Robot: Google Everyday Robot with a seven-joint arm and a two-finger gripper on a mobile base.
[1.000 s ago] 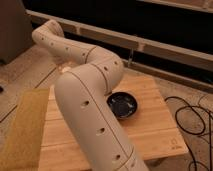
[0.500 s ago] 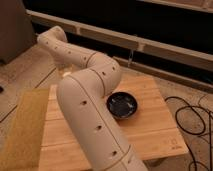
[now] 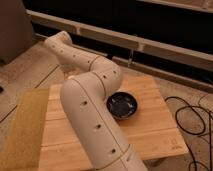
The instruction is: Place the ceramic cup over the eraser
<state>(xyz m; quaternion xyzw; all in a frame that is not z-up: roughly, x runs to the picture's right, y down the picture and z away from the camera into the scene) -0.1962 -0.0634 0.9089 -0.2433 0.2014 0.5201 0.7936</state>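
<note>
Gripper out of sight behind the arm (image 3: 92, 95), arm's base cut off by the bottom edge, surface (image 3: 150, 127) partly hidden behind the arm, black bowl (image 3: 122, 105) contents too blurred to tell, cables (image 3: 192, 117) cut off at right.

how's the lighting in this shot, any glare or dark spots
Camera view: warm, dim light on the wooden table; the background beyond is nearly black. Small bright glints sit inside the black bowl. The arm fills the foreground and casts a soft shadow beside it; the gripper is hidden behind the arm, and cup and eraser don't show.
</note>
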